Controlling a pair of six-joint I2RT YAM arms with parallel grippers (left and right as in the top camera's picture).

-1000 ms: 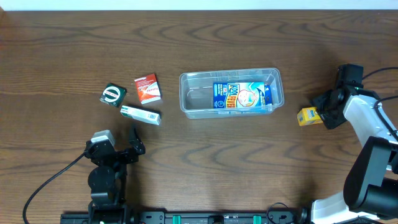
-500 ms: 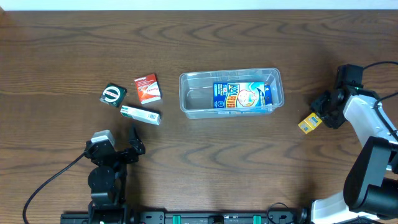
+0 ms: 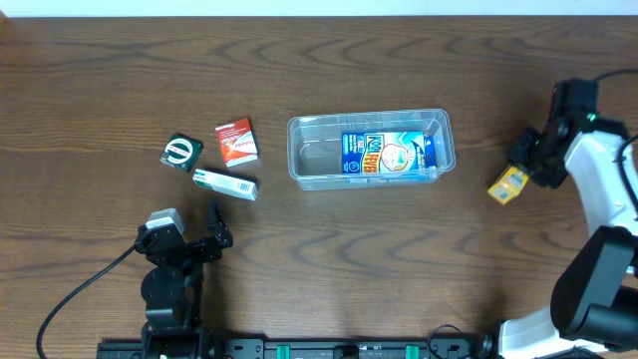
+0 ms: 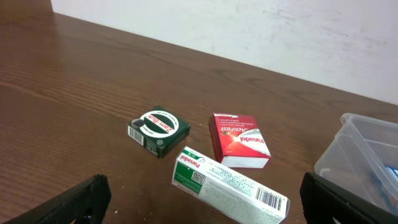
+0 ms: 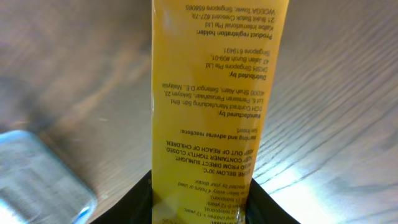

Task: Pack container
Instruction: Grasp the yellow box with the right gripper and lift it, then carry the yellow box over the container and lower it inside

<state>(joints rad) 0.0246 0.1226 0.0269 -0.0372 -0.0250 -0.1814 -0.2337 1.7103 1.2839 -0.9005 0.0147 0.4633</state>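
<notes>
my right gripper [image 3: 526, 163], near the tabletop's right edge, is clamped on one end of a slim yellow cardboard box [image 3: 507, 185], probably so the free end can lead into the clear plastic rectangular container [image 3: 369, 116] at the tabletop's middle, where a blue-and-white box [image 3: 384, 155] lies. my left gripper [image 3: 219, 229] rests near the front edge, jaws wide apart. only its wrist view shows the labels on the small green square box [image 4: 158, 129], red box [image 4: 239, 140] and long white-and-green box [image 4: 230, 185]. only the right wrist view shows the yellow box's fine print.
</notes>
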